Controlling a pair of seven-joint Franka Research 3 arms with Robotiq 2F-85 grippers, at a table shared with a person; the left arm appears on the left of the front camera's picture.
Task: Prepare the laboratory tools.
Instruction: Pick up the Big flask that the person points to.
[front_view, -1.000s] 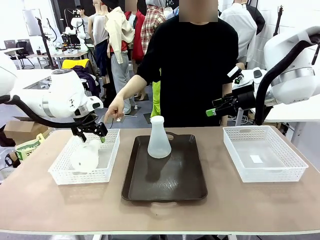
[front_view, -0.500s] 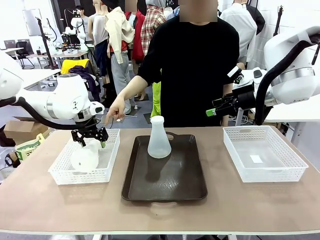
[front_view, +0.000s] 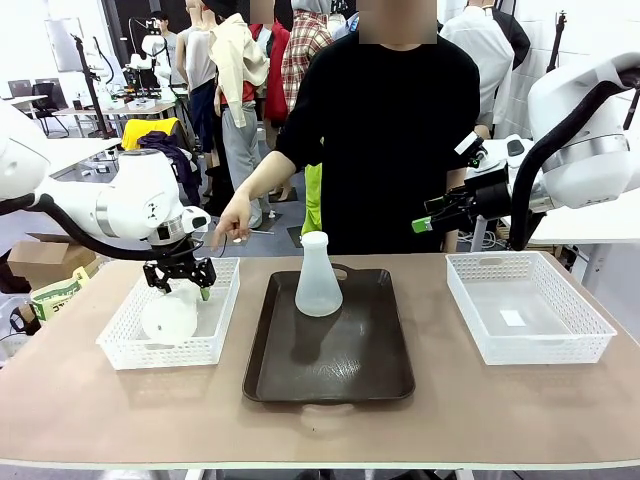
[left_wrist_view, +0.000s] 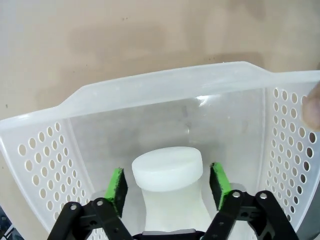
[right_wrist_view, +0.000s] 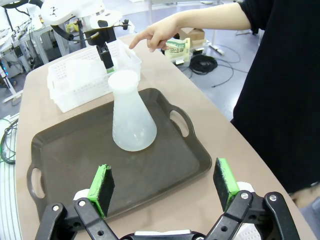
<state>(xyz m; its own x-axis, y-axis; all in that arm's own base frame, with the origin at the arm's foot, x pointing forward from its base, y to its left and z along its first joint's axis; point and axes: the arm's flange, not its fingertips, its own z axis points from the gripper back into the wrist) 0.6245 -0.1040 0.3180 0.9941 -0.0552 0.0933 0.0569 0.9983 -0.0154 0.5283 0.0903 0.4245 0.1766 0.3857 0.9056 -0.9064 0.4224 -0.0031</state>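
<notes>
- On the left of the tabletop (front_view: 450, 420), a white mesh basket (front_view: 125, 345) (left_wrist_view: 150, 85) with one flask (front_view: 170, 315) (left_wrist_view: 167, 170) inside, tilted, wide round base toward the near side, neck pointing up and away.
- Over that basket, the left gripper (front_view: 182, 290) (left_wrist_view: 169, 182), lowered around the flask's neck.
- Fingers (left_wrist_view: 117, 185) closing: one green pad on each side of the neck, just beside it, a thin gap showing on both sides, nothing grasped.
- In the middle, a dark brown tray (front_view: 330, 370) (right_wrist_view: 65, 150) with a second flask (front_view: 318, 280) (right_wrist_view: 131, 112) upright on its far half, mouth up, untouched.
- On the right, a second white basket (front_view: 530, 350), well apart from both flasks.
- Far right, above the tabletop's far edge, the right gripper (front_view: 425, 220) (right_wrist_view: 165, 182), raised in the air beside the person.
- Its fingers (right_wrist_view: 102, 182) spread wide, nothing between the pads.
- At the far side, a person in a black top, one hand (front_view: 232, 218) (right_wrist_view: 155, 35) stretched out with a finger pointing down toward the left basket, near the left gripper but not touching it.
</notes>
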